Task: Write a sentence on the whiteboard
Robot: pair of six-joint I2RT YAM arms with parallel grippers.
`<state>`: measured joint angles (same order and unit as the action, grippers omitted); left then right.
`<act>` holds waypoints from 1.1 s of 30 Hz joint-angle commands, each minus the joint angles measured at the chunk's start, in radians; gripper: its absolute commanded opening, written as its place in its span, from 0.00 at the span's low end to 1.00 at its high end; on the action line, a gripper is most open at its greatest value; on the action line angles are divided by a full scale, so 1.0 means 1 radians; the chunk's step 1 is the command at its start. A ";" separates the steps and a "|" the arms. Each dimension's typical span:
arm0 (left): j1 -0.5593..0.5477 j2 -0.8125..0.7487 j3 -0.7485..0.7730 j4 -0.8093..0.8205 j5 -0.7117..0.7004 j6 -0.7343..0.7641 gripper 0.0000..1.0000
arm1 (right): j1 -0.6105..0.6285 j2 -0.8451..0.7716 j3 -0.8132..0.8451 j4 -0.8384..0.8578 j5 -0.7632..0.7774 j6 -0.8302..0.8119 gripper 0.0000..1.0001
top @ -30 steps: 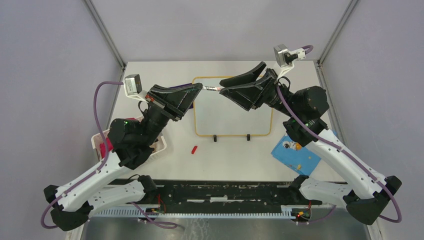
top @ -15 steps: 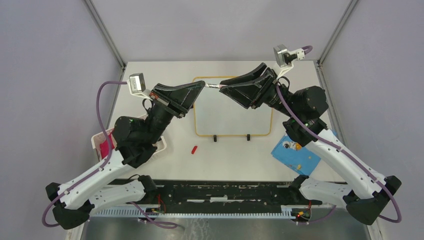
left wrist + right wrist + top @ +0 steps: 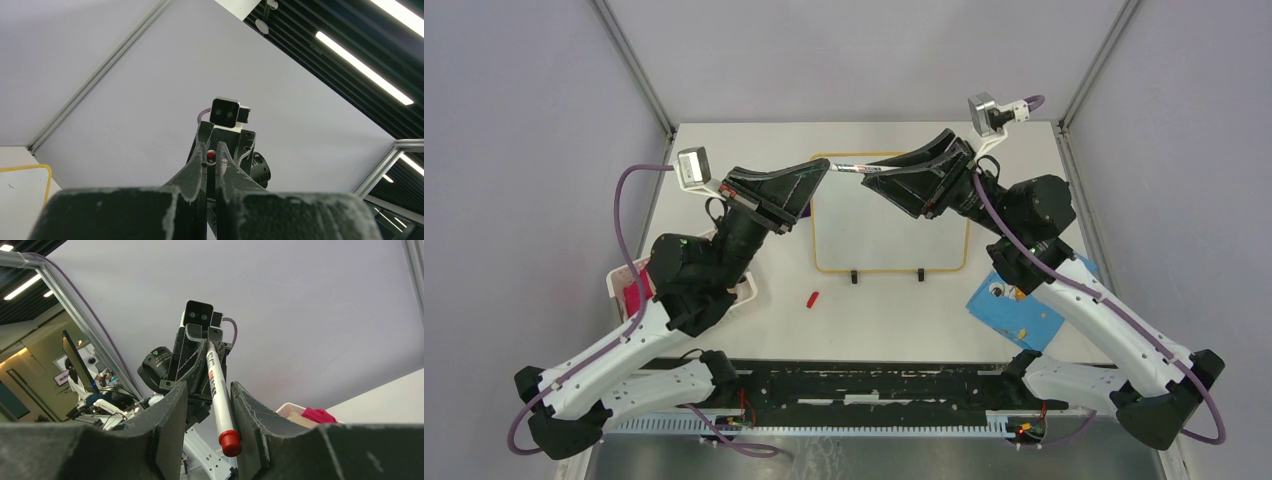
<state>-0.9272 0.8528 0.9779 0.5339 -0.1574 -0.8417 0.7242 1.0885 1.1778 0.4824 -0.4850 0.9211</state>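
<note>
The whiteboard point(image 3: 889, 235) lies flat in the table's middle, white with a yellow frame point(image 3: 30, 167); its visible surface shows no sentence. Above its far edge a white marker point(image 3: 846, 168) spans the gap between both grippers. My left gripper point(image 3: 824, 171) is shut on one end of it; a red end shows between its fingertips point(image 3: 211, 148). My right gripper point(image 3: 871, 173) stands open around the other end. There the marker point(image 3: 217, 390), with its red plug, rests against the right finger, and a gap remains on the left side of the right gripper point(image 3: 209, 386).
A small red cap point(image 3: 812, 298) lies on the table in front of the board. A blue card point(image 3: 1024, 315) with small items sits at the right. A white bin point(image 3: 614, 283) holding a pink cloth point(image 3: 317, 416) stands at the left, under my left arm.
My right gripper's jaws have narrowed around the marker's end. Both grippers and the marker have stayed almost in place.
</note>
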 commanded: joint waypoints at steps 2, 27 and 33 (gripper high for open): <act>0.001 -0.007 0.007 0.050 -0.040 -0.039 0.02 | 0.000 -0.017 -0.022 0.117 0.034 0.045 0.42; 0.001 0.012 -0.001 0.014 -0.040 -0.059 0.02 | -0.001 -0.017 -0.050 0.194 0.057 0.086 0.36; 0.001 0.014 -0.002 0.015 -0.034 -0.063 0.02 | -0.001 -0.019 -0.059 0.204 0.068 0.090 0.40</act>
<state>-0.9272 0.8631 0.9752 0.5327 -0.1799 -0.8787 0.7238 1.0878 1.1164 0.6132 -0.4255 0.9974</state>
